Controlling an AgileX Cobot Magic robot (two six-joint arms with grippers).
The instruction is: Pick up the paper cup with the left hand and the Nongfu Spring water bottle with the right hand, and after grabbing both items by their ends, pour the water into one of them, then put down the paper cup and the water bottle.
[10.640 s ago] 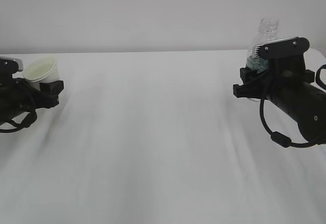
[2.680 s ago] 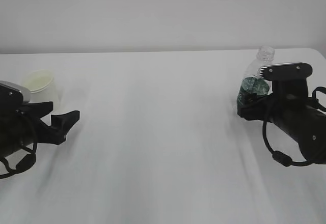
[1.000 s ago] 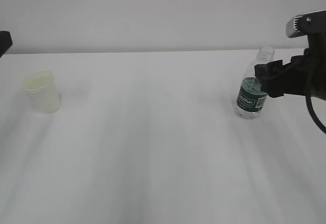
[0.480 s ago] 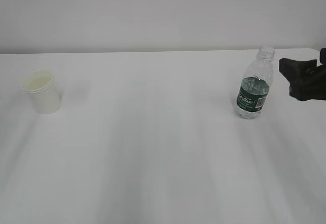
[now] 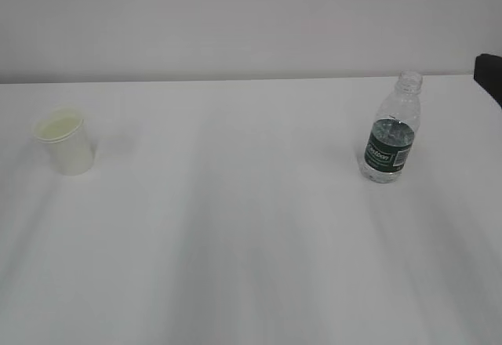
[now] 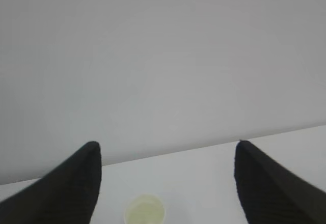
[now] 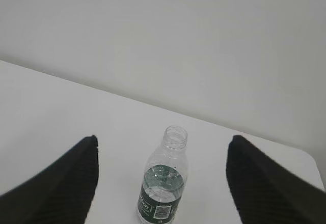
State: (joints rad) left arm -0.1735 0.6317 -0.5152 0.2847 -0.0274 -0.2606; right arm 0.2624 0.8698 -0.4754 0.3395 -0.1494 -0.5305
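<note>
The paper cup stands upright and alone on the left of the table, its cream inside showing. The Nongfu Spring water bottle stands capless on the right, with water filling it to just above the green label. My left gripper is open, high and in front of the cup, well clear of it. My right gripper is open too, drawn back from the bottle, which shows between the fingers without touching them. In the exterior view only a black piece shows at the right edge.
A white table carries only the cup and the bottle, about two thirds of its width apart. A plain pale wall rises behind its far edge.
The right arm has pulled away from the bottle and almost out of the exterior view at the right edge. The left arm has left that view. Cup and bottle stay put.
</note>
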